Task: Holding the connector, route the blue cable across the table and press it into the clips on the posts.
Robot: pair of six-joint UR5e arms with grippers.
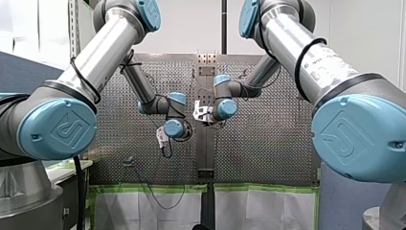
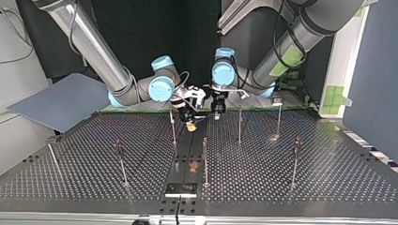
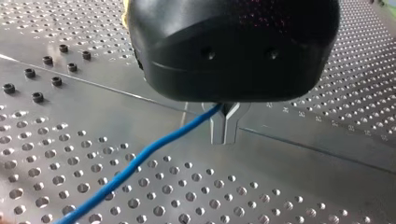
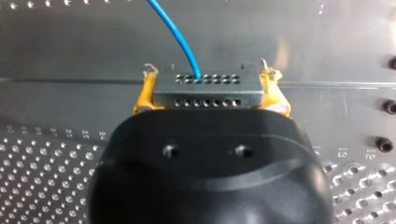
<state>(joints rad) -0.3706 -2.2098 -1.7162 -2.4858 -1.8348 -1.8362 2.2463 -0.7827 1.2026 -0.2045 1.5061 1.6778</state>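
In the right wrist view my right gripper [image 4: 208, 77] is shut on a grey connector [image 4: 208, 93], one yellow pad on each end of the block. The blue cable [image 4: 173, 31] leaves the connector's top row of holes and runs ahead over the table. In the left wrist view my left gripper [image 3: 224, 130] has its metal fingers shut on the blue cable [image 3: 140, 158], which trails away low over the perforated plate. In the top view both grippers hang close together at the far middle, my right gripper [image 2: 190, 123] beside my left gripper [image 2: 217, 112].
Several thin posts with clips stand on the perforated table [image 2: 328, 178], among them a post [image 2: 172, 126] near my right gripper, a post [image 2: 240, 124] near my left, and a post [image 2: 205, 161] nearer the camera. A grey panel [image 2: 61, 101] lies at the top view's left.
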